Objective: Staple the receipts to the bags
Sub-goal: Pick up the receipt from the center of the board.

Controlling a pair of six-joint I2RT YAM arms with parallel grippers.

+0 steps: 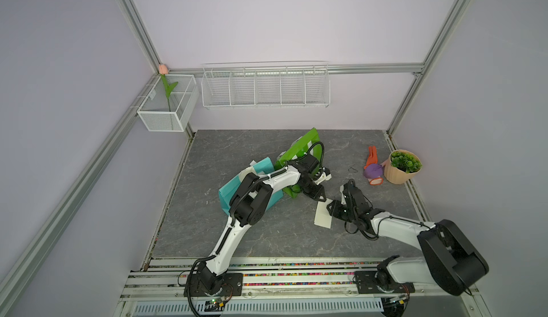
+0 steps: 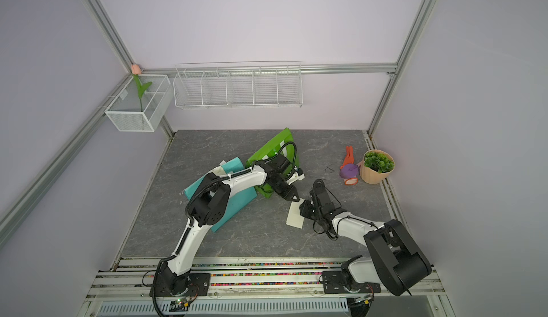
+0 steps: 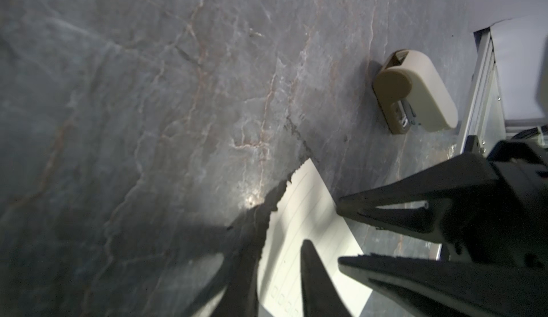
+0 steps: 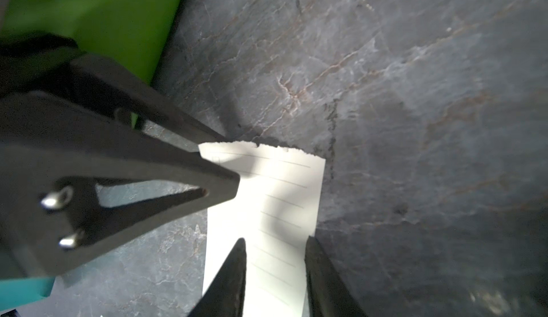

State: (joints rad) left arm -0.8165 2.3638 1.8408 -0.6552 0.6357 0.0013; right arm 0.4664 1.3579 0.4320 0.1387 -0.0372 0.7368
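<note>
A cream receipt [image 1: 323, 216] with faint lines lies on the grey tabletop, right of the bags. The teal bag [image 1: 231, 188] and the green bag [image 1: 299, 149] lie side by side under my left arm. My left gripper [image 1: 323, 199] is down at the receipt's torn end. In the left wrist view its fingers [image 3: 311, 271] stand a little apart, with that end of the receipt [image 3: 308, 211] between them. My right gripper [image 1: 329, 209] is open over the slip's far side. Its fingers [image 4: 237, 265] straddle a strip of the receipt [image 4: 284, 200]. A cream stapler [image 3: 415, 90] lies beyond.
A beige plant pot [image 1: 400, 167] stands at the right edge, with orange and purple things [image 1: 372, 167] beside it. A small dark loop [image 1: 352, 169] lies near them. Wire baskets [image 1: 264, 87] hang on the back wall. The green bag [image 4: 103, 13] is close behind the left gripper.
</note>
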